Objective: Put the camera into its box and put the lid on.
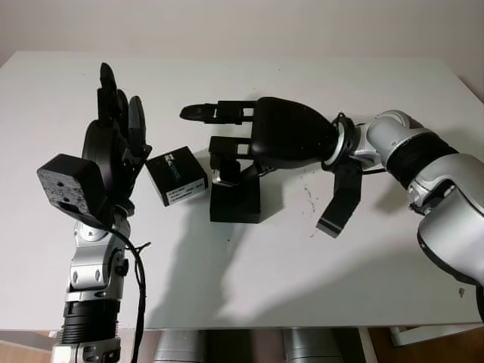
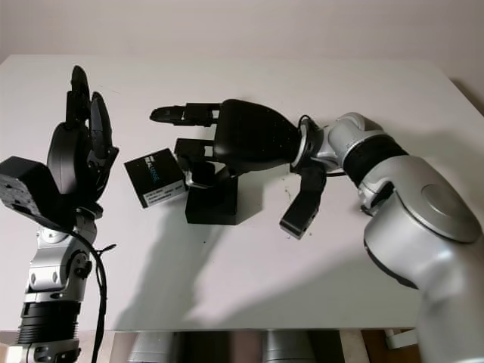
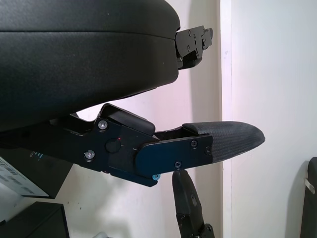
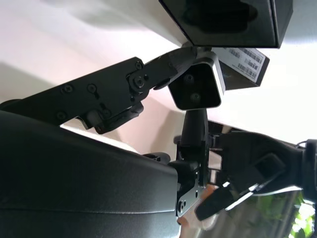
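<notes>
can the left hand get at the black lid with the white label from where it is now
Probably yes. The left hand is open and upright just beside the black lid with the white label, with bare white table between them. The right hand, holding the small grey camera over the open black box, works on the lid's other side.

On the desk (image 1: 249, 265) the open box (image 1: 236, 200) stands near the middle, with its lid (image 1: 176, 175) just to its left, a little apart. The right hand (image 1: 283, 136) reaches in from the right and holds the camera (image 4: 196, 90) directly above the box. The left hand (image 1: 113, 144), open, stands raised left of the lid.
</notes>
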